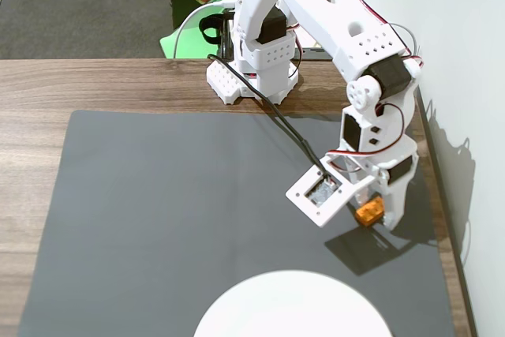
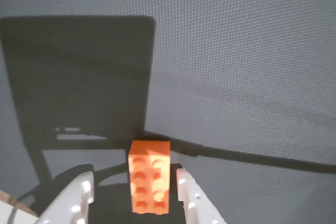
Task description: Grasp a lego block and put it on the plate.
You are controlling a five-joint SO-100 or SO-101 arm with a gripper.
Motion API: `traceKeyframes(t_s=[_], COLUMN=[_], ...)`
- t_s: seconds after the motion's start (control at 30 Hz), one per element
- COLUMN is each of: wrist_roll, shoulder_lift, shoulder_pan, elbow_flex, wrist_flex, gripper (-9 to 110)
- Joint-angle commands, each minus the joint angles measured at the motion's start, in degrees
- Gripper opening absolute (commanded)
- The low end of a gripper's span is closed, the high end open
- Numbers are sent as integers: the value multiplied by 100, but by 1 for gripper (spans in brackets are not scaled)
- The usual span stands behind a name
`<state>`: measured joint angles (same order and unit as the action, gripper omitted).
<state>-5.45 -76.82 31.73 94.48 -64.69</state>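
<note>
The tool point(image 2: 135, 192) straddles the lego block point(image 2: 149, 176) with its jaws spread, one finger near each side but neither clearly touching. The block lies on the dark mat point(image 1: 173, 211) near the counter's right edge in the fixed view. Grasping, lifting and transfer to the plate point(image 1: 292, 309) remain
</note>
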Motion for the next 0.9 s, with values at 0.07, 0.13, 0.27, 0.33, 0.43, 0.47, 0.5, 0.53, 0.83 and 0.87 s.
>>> traceKeyframes(t_s=[0.07,0.13,0.27,0.33,0.43,0.47,0.5,0.53,0.83,0.87], wrist_roll=[35,44,35,-9,-141,-158,-176,-193,-1310,-1600], shoulder_lift=[-44,-44,-44,-44,-53,-53,-62,-62,-185,-229], shoulder_pan=[0,0,-9,-9,-26,-26,-26,-26,-149,-193], elbow_flex=[-35,-44,-44,-44,-44,-44,-44,-44,9,9], wrist_flex=[70,79,88,123,185,185,185,185,79,26], gripper=[9,9,8,6,3,3,3,3,3,3])
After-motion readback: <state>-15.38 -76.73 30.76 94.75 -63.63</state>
